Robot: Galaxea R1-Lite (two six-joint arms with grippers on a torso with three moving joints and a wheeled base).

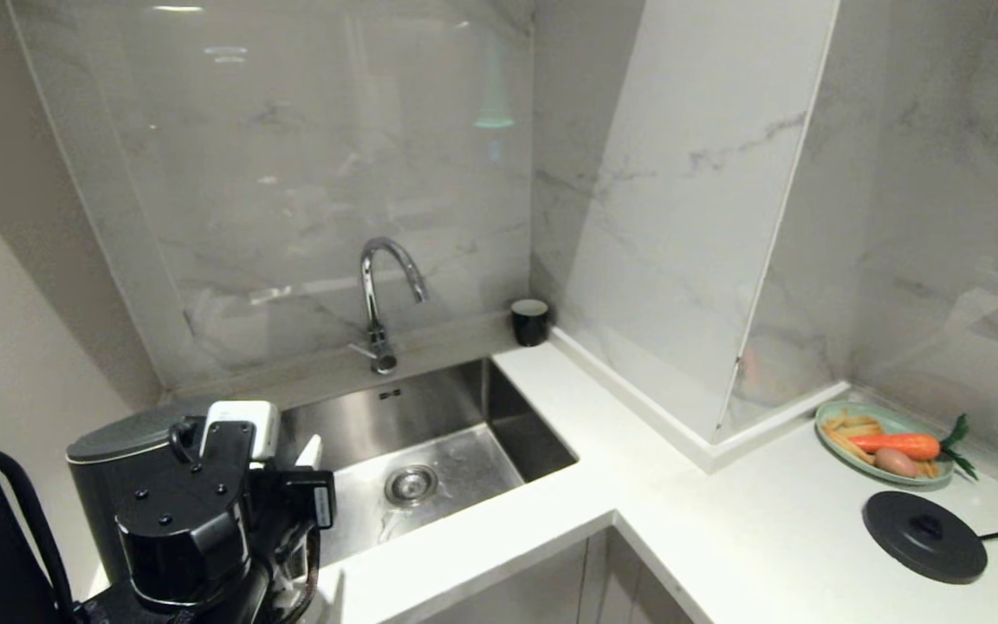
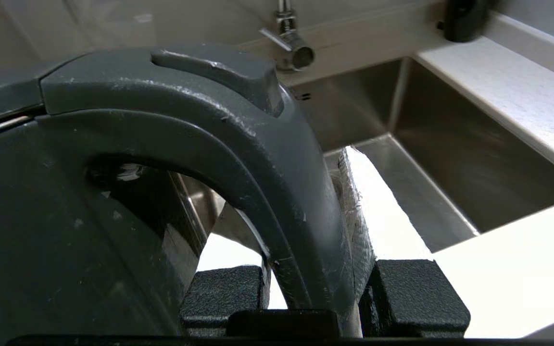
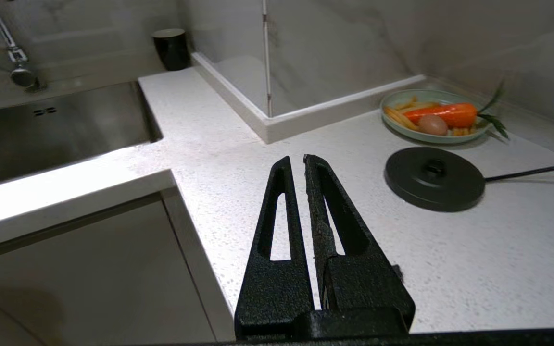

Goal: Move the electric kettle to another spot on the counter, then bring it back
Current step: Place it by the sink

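Being moved at desk's near-left end beside sink: electric kettle, loop handle clamped in left pincer. Right pincer idle, fingers together, above desk near base disc and plate.

Glossy black plastic electric kettle, speckled white stone counter — brushed steel sink
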